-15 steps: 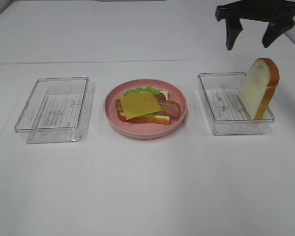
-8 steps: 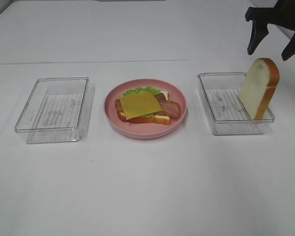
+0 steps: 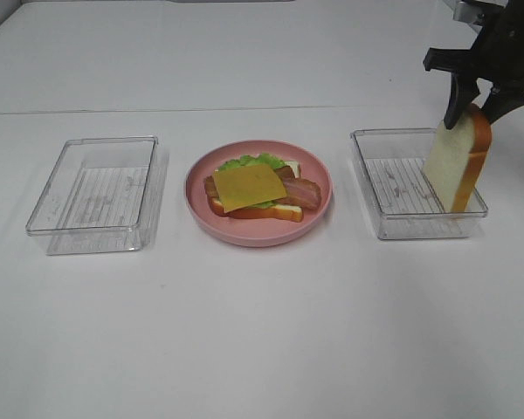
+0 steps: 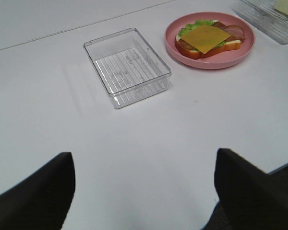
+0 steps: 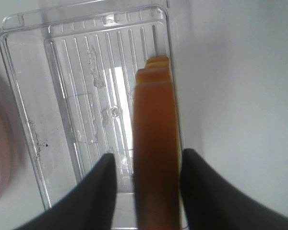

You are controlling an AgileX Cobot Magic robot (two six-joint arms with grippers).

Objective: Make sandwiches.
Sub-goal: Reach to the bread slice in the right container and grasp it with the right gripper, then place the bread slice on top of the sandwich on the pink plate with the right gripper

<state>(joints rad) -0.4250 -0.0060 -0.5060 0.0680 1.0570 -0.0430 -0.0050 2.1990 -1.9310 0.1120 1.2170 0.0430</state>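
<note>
Straddling bread slice (image 5: 155, 143), right end effector (image 5: 146, 191)

Looks like a lab setup, probably. Plain white table (image 3: 262, 332), toy food on a pink plate (image 3: 201, 209), clear trays (image 3: 92, 196).

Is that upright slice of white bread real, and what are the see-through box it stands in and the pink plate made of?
The upright white bread slice looks like a toy, probably foam or soft plastic: its face is smooth and its crust an even orange-brown. The clear rectangular tray looks like rigid glossy plastic, with a ribbed floor and reflections. The round pink plate seems to be matte plastic, uniformly coloured, though ceramic cannot be ruled out.
</note>
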